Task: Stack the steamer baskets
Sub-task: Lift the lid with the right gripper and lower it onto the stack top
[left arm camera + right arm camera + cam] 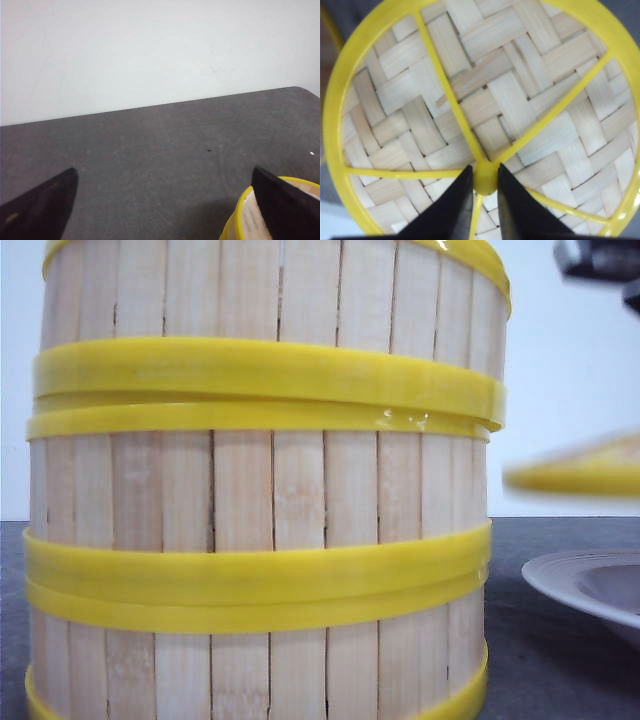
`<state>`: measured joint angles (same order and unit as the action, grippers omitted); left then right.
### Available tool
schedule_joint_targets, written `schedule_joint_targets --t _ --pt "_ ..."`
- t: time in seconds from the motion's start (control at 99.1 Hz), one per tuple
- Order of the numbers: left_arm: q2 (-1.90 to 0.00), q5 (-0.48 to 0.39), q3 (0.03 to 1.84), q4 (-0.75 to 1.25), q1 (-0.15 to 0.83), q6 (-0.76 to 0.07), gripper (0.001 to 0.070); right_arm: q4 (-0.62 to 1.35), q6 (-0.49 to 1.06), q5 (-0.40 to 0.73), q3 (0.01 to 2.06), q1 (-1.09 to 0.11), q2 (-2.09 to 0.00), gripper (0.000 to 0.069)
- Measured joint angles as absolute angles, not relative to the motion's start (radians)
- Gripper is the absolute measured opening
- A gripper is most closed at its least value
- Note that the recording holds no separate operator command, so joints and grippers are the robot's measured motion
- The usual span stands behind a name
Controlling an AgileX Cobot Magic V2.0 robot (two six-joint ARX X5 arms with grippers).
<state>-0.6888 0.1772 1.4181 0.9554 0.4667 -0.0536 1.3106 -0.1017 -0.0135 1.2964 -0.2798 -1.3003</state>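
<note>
Front view: three steamer baskets (265,490) stand stacked, filling the frame; a white plate (590,590) sits at 3 o'clock, a blurred lid (580,472) above it. Left wrist view: left gripper (165,200) spread wide over the dark table (165,145). Right wrist view: right gripper (485,187) pinches the woven lid's central yellow hub.

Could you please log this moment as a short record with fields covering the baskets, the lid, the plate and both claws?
steamer baskets: three stacked in one column on the table
lid: woven, yellow-rimmed, off the stack, held up at the right
plate: white, right of the stack
right claw: closed on the lid's central hub
left claw: open, holding nothing
</note>
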Motion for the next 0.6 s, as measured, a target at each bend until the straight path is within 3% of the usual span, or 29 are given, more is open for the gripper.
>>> schedule_joint_targets --t 0.131,0.262,0.424,0.595 --pt "-0.689 0.177 1.418 0.955 0.467 -0.054 0.0671 1.34 -0.102 -0.002 1.503 -0.278 -1.299 0.0051" --pt "-0.689 0.177 1.418 0.955 0.467 -0.054 0.0671 1.34 -0.105 -0.061 1.684 -0.323 -1.298 0.0051" --pt "-0.689 0.177 1.418 0.954 0.467 -0.054 0.0671 1.346 -0.137 -0.181 1.799 -0.47 -1.322 0.0051" --pt "-0.689 0.177 1.418 0.954 0.467 -0.053 0.0671 1.35 -0.164 -0.187 1.8 -0.645 -1.44 0.0051"
